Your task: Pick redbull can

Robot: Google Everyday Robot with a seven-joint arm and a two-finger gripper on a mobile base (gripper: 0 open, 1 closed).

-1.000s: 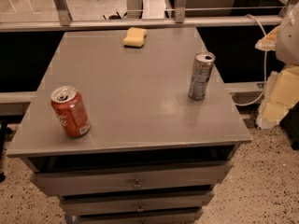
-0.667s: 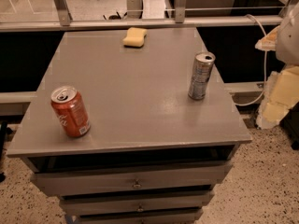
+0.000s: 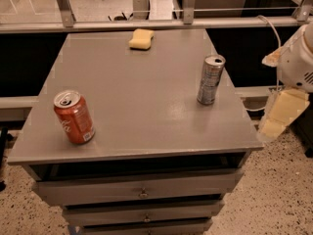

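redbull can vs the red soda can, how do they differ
The redbull can is tall, slim and silver-blue; the soda can is shorter, wider and red-orange. The redbull can stands toward the right side of the table; the soda can stands near its front left corner. The redbull can is the nearer one to the pincer, which hangs off the table's right edge, touching neither. Both stand upright on the grey top.

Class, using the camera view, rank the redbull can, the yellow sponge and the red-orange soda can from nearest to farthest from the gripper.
1. Redbull can, right side of the table, nearest the gripper, which hangs beyond the table's right front corner.
2. Yellow sponge, far edge, and red-orange soda can, front left: both plainly farther, but too close to call between them.
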